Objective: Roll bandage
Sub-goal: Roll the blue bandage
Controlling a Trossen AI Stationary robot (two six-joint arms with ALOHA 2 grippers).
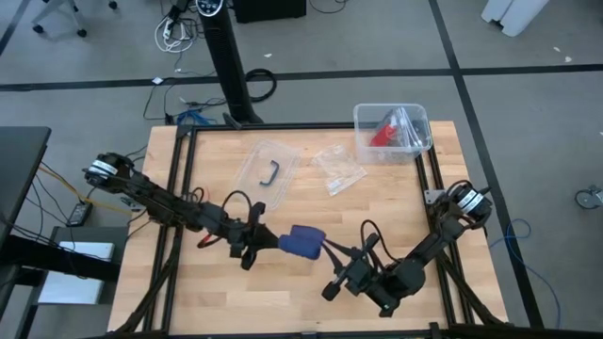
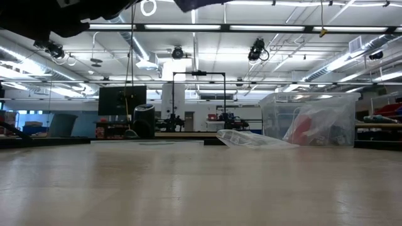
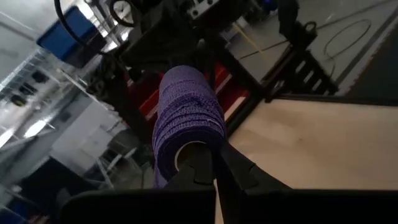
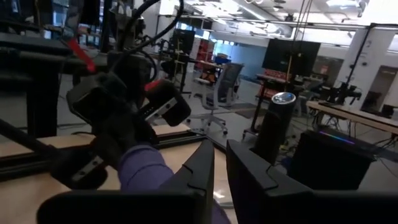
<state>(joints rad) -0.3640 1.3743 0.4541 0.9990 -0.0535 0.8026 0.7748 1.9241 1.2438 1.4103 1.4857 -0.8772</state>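
Note:
The bandage (image 1: 302,242) is a small blue roll held in the air over the table's near middle; in the low view only its underside (image 2: 200,4) shows, at the top edge. My left gripper (image 1: 274,241) reaches it from the table's left and is shut on the roll's end (image 3: 186,118). My right gripper (image 1: 328,249) comes from the right. Its fingers (image 4: 219,163) stand nearly together just beside the roll (image 4: 144,173), with blue cloth low between them. My left gripper pinches the roll at its near end, by the hollow centre (image 3: 190,153), between its two shut fingers. The fingers come level from the table's left, along the roll's axis. The roll is lifted clear of the table. My right gripper comes level from the table's right. A bit of blue cloth (image 4: 216,213) shows far back between its fingers, where the roll's loose end leads. The fingers themselves hide the contact, so I cannot tell how much of the strip they have.
A clear plastic bin (image 1: 417,141) holding a red item stands at the table's far right, also seen in the low view as the bin (image 2: 308,119). A clear plastic lid with a small blue item on it and a clear plastic bag lie toward the far middle. Bare wood lies below the arms.

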